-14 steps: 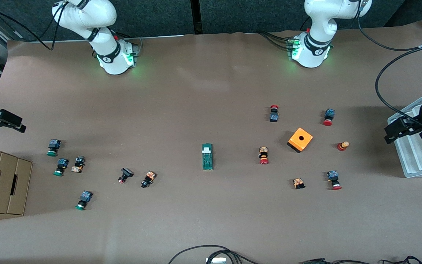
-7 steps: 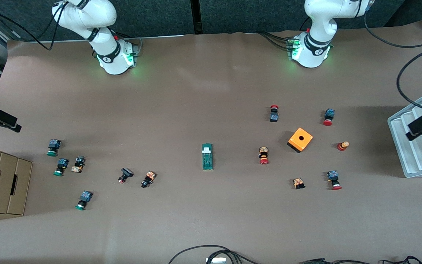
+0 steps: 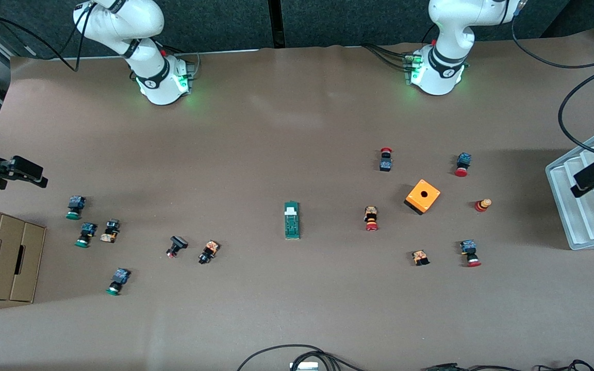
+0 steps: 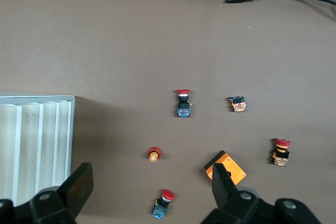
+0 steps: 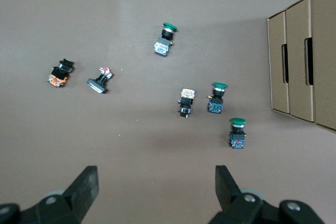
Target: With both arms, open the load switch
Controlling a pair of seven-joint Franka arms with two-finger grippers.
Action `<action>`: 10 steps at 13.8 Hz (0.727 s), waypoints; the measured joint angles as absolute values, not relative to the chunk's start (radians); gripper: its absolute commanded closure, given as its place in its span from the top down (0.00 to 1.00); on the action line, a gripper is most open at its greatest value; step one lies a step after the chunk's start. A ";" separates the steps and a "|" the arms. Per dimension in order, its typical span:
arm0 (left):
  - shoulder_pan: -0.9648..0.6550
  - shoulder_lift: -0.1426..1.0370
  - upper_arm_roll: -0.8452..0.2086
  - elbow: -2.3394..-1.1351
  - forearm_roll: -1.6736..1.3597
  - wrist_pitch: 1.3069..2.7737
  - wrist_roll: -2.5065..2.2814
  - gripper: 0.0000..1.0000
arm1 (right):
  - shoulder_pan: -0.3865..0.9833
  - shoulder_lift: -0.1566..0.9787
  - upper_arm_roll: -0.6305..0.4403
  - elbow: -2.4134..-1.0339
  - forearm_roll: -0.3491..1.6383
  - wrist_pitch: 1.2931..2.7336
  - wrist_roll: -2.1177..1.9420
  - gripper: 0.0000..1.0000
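While both arms hang high at the desk's ends, the left claw (image 4: 149, 192) is spread wide and empty over the ribbed grey tray (image 3: 586, 206) at the left arm's edge, and the right claw (image 5: 155, 192) is equally released above the cardboard box (image 3: 3, 257) at the right arm's edge. The load switch (image 3: 292, 220) lies flat mid-desk, untouched, with the orange cube (image 3: 423, 196) toward the left arm's end.
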State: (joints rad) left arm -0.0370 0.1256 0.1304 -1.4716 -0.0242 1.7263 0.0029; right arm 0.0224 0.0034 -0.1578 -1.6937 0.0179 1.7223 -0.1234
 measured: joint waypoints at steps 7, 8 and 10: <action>-0.037 0.126 0.128 -1.472 -0.026 1.712 0.003 1.00 | 0.049 0.026 -0.158 -1.694 0.018 1.697 -0.123 0.99; -0.037 0.126 0.128 -1.472 -0.026 1.710 0.003 1.00 | 0.049 0.031 -0.158 -1.694 0.018 1.697 -0.123 0.99; -0.037 0.125 0.128 -1.472 -0.026 1.681 0.003 1.00 | 0.049 0.038 -0.158 -1.694 0.018 1.697 -0.123 0.99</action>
